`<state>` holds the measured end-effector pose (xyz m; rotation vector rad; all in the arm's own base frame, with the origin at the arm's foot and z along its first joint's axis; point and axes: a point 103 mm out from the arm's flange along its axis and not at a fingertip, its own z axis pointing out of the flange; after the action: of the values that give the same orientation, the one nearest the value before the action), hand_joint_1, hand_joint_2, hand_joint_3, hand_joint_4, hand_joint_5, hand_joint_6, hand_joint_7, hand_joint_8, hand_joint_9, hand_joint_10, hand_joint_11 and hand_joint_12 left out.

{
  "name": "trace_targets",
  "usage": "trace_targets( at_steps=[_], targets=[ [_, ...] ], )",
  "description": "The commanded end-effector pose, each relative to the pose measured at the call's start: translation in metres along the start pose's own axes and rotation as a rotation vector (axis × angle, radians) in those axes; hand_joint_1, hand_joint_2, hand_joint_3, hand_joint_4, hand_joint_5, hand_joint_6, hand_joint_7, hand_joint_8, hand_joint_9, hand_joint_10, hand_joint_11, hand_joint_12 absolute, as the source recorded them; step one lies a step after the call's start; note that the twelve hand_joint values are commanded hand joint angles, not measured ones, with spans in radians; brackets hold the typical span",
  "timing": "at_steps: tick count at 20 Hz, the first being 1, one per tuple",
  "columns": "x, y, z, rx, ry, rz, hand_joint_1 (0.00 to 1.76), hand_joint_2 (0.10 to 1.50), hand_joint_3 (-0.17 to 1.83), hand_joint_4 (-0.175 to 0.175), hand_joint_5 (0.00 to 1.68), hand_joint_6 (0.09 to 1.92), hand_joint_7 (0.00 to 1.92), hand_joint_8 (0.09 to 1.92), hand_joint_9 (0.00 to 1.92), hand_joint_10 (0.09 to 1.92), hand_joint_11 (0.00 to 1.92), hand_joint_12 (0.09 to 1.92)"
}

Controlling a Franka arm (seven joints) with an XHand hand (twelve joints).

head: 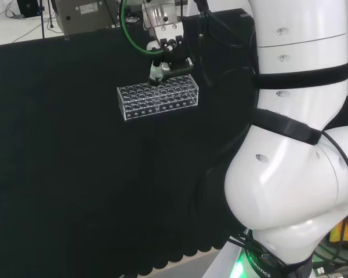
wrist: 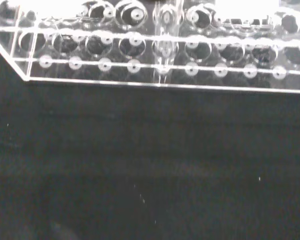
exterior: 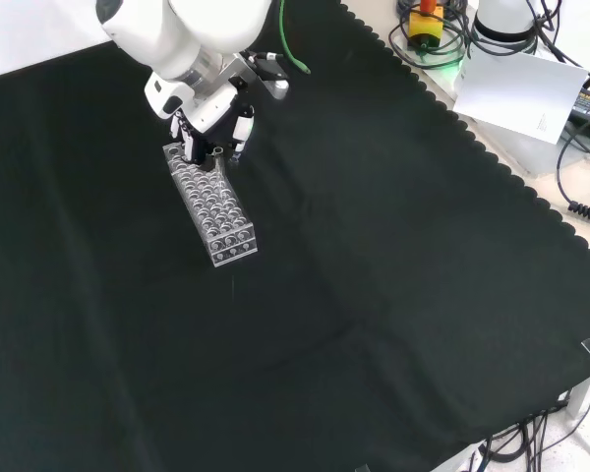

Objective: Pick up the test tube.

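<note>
A clear plastic rack with many round holes stands on the black cloth. The hand hangs right over the rack's far edge, its fingers curled down and pinched together at the top of a clear test tube. That tube stands upright in a hole near the rack's long edge, its rounded end low inside the rack. Seen from the front, the hand covers the far end of the rack.
The arm's big white links take up the right of the head view. Beyond the cloth's scalloped edge in the front view lie cables, a yellow and red device and a white sheet.
</note>
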<state>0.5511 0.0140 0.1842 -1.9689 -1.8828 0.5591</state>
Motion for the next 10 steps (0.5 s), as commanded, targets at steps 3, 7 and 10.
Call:
trace_targets(
  at_steps=[3,7,10],
  targets=[
    [0.0100,0.0035,-0.0115,-0.115,-0.075,0.010,1.20,1.07,-0.17,-0.175,1.28,0.51,1.55,0.56,1.33,0.47,0.77,1.22],
    [0.0149,0.0080,-0.0158,-0.105,-0.068,0.016,1.37,1.02,-0.03,-0.175,1.13,0.67,1.66,0.46,1.23,0.65,0.82,1.20],
    [0.0148,0.0090,-0.0177,-0.093,-0.065,0.012,1.40,1.02,0.00,-0.175,1.08,0.74,1.68,0.45,1.19,0.72,0.83,1.20]
  ],
)
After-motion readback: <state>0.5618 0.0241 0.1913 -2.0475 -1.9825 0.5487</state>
